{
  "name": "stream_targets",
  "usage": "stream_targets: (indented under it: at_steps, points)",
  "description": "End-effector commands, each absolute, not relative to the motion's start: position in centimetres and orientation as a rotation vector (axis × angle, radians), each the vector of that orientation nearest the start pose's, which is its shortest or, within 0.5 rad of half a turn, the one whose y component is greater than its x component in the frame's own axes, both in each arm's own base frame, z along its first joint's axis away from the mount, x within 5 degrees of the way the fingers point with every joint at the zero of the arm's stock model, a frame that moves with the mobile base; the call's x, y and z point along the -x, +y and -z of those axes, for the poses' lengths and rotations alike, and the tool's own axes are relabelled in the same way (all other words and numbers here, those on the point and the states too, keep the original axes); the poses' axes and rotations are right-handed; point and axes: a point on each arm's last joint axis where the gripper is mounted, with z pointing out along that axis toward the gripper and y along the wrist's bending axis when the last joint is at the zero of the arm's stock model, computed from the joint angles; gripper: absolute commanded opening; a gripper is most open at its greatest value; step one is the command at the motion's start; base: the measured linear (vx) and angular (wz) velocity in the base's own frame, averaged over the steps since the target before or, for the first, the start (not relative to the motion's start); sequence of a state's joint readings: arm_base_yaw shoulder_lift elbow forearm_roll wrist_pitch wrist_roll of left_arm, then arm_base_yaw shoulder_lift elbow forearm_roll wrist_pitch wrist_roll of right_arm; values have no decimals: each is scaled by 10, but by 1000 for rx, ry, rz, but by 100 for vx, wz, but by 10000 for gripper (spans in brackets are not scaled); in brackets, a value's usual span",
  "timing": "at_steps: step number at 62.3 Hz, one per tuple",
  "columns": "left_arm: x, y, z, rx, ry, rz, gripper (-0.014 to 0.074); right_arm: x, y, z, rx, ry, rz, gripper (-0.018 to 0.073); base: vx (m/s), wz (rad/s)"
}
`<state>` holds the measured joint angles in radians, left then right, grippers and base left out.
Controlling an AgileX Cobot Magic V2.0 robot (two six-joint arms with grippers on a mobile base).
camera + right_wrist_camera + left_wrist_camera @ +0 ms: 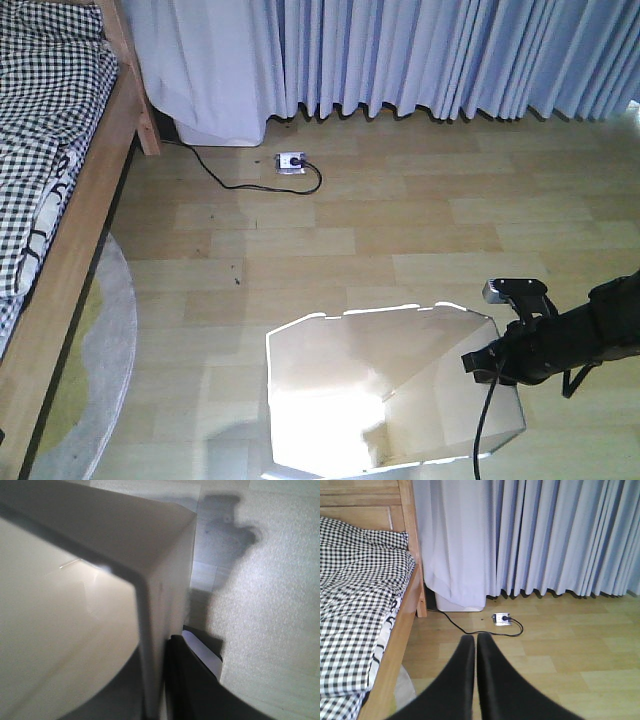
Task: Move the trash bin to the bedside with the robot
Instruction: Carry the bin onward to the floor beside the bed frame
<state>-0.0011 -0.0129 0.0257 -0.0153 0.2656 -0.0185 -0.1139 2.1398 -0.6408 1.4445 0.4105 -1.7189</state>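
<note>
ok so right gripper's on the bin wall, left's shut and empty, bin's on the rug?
No: the trash bin is held up over bare wood floor, apart from the rug; see the front view. Right gripper grips its wall; left gripper is shut, empty.

The white, thin-walled plastic trash bin (300, 400) with an angular rim is held up above the wooden floor (400, 230), well apart from the light wooden bed frame (75, 240) with black-and-white check bedding at the left. The slim black robot arm (575, 345) reaches the bin's right rim. Its gripper (152, 700) straddles the wall, one finger inside and one outside.
</note>
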Motion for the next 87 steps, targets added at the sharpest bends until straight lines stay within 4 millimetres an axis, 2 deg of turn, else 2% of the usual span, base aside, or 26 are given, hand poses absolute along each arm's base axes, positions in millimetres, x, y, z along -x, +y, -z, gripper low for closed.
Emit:
stream_targets:
  at_steps: [1, 87]
  points:
    - [-56, -1, -182, 29, 1697, 37, -6, -266, 21, -38, 268, 2747, -806, -5, 22, 5]
    - [-56, -1, -182, 29, 1697, 37, -6, -266, 21, -38, 268, 2747, -806, -5, 21, 2]
